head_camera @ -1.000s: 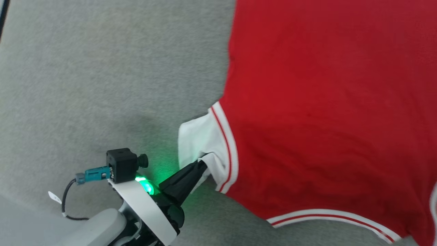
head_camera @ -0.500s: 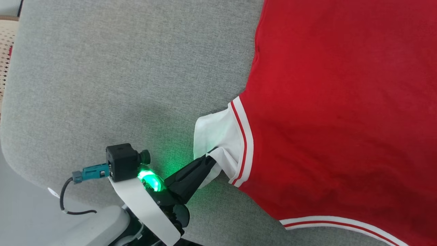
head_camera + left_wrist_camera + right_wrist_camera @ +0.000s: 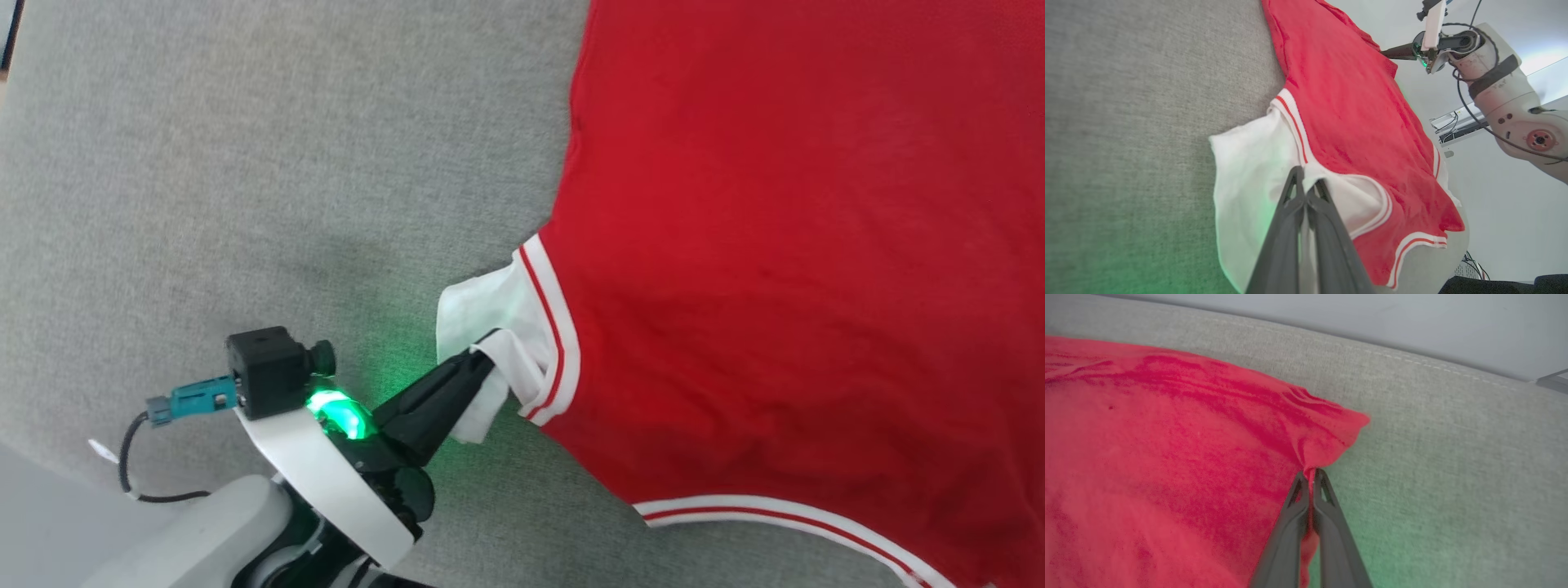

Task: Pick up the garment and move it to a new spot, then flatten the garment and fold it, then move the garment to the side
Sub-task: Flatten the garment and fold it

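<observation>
Left wrist view, left gripper: the two long dark fingers of the left gripper (image 3: 1306,184) are pressed together, clamped on a fold of the soft white sleeve end (image 3: 1249,163) of the bright red soft-fabric T-shirt, the garment (image 3: 1347,102).
Head view, left gripper: it reaches up and to the right from the lower left, and its tips sit in the rumpled white cloth just beside the sleeve's seam.
Left wrist hardware: a glowing green light (image 3: 331,408) tints the cloth and surface near it. Beside it sit a black cube-shaped camera (image 3: 265,371) and a teal plug (image 3: 192,400) with a black cable.
Right wrist view, right gripper: the dark fingers of the right gripper (image 3: 1310,473) are closed on a red corner of the garment, and the cloth puckers into wrinkles at the tips.
Right gripper from the left wrist view: it meets the garment's far red edge at the upper right.
Garment: it lies spread mostly flat on the grey woven fabric surface (image 3: 245,163), gripped at two well-separated edges.
Trim: thin red-and-white striped trim (image 3: 735,510) runs along the near hem and along the sleeve seam.
Surface: in the right wrist view its rounded edge carries a stitched line.
</observation>
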Available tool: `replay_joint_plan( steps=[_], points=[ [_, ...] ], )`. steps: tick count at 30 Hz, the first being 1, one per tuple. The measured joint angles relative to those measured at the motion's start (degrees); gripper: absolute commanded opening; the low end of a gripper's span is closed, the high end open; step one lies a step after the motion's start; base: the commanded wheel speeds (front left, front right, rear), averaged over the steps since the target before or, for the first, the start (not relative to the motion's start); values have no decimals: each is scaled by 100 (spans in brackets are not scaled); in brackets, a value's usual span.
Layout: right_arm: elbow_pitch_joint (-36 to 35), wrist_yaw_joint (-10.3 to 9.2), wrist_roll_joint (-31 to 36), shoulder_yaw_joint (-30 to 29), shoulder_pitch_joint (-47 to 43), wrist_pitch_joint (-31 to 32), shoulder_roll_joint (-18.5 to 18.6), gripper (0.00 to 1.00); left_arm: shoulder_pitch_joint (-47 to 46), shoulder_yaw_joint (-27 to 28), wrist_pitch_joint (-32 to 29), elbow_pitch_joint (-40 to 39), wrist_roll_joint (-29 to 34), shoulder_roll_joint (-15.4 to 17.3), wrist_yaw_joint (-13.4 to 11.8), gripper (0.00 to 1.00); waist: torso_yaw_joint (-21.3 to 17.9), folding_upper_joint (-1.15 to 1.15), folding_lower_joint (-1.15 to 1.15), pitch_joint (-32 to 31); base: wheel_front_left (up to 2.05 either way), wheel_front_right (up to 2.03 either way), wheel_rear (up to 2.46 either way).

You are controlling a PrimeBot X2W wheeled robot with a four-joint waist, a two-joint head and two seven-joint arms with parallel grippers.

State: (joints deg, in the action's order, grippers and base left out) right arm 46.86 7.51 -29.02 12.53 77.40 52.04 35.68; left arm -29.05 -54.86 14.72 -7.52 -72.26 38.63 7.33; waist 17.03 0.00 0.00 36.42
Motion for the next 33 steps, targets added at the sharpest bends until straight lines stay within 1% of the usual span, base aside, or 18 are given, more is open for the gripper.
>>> replay_joint_plan(
  steps=[3, 5, 8, 11, 13, 16, 18, 20, 24, 27, 29, 33],
  points=[
    [-279, -1, -410, 264, -263, 163, 147, 0, 67, 73, 3, 53, -38, 62, 0, 0, -110, 0, 0, -171, 0, 0, 0],
    [-643, 0, -714, 514, -495, 283, 345, 0, 145, 112, 16, 76, -58, 105, 0, 0, -194, 0, 0, -294, 0, 0, 0],
    [-1269, -1, -1204, 790, -970, 371, 767, 0, 242, 160, 18, 102, -138, 160, 0, 0, -332, 0, 0, -497, 0, 0, 0],
    [-1985, -1, -1763, 965, -1625, 393, 1193, 0, 357, 209, 18, 135, -180, 218, 0, 0, -476, 0, 0, -700, 0, 0, 0],
    [-2499, -1, -2124, 994, -2150, 355, 1460, 0, 438, 250, 19, 137, -216, 249, 0, 0, -577, 0, 0, -825, 0, 0, 0],
    [-3227, -1, -2658, 873, -3034, 249, 1791, 0, 521, 314, 19, 136, -257, 271, 0, 0, -727, 0, 0, -989, 0, 0, 0],
    [-3700, -1, -2765, 802, -3691, 168, 2046, 0, 601, 368, 20, 148, -268, 319, 0, 0, -827, 0, 0, -1073, 0, 0, 0],
    [-4110, -1, -2954, 669, -4370, 116, 2198, 0, 676, 428, 21, 145, -274, 337, 0, 0, -923, 0, 0, -1147, 0, 0, 0],
    [-4871, -1, -3363, 388, -5820, 97, 2181, 0, 779, 520, 22, 145, -274, 390, 0, 0, -1046, 0, 0, -1288, 0, 0, 0],
    [-5294, -1, -3373, 104, -6717, 23, 2111, 0, 842, 612, 24, 151, -274, 406, 0, 0, -1091, 0, 0, -1349, 0, 0, 0],
    [-5556, -2, -3319, -85, -7226, -64, 1950, 0, 878, 660, 24, 155, -274, 400, 0, 0, -1094, 0, 0, -1379, 0, 0, 0],
    [-6058, -1, -3150, -264, -8114, -5, 1597, 0, 962, 735, 24, 203, -232, 377, 0, 0, -1076, 0, 0, -1397, 0, 0, 0]
  ],
)
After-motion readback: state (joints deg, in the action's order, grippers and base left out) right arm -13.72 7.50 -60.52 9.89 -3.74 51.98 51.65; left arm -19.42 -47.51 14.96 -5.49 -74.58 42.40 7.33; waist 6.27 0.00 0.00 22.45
